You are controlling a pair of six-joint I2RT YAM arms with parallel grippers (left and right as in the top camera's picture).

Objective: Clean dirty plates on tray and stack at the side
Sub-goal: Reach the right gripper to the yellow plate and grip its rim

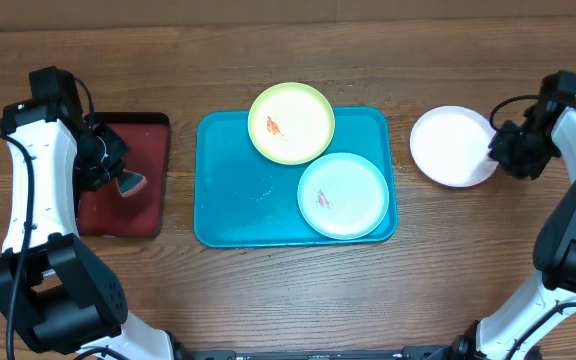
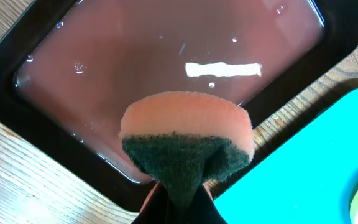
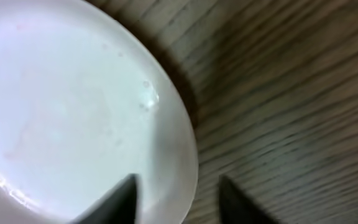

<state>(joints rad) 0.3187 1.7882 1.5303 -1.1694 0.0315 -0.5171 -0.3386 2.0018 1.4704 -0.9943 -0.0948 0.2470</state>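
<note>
The teal tray (image 1: 228, 190) lies mid-table. The yellow-green plate (image 1: 291, 123) with an orange smear sits at its back edge. The pale mint plate (image 1: 343, 195) with a red smear sits at its front right. The white plate (image 1: 453, 146) lies on the table right of the tray. My right gripper (image 1: 496, 150) is open, its fingers (image 3: 176, 186) either side of the white plate's (image 3: 61, 112) right rim. My left gripper (image 2: 179, 202) is shut on an orange and green sponge (image 2: 188, 134), held over the dark red tray (image 2: 166, 50); the sponge also shows in the overhead view (image 1: 128, 182).
The dark red tray (image 1: 148, 135) lies left of the teal tray and holds a film of liquid. A corner of the teal tray (image 2: 316, 168) shows in the left wrist view. Bare wooden table surrounds the white plate.
</note>
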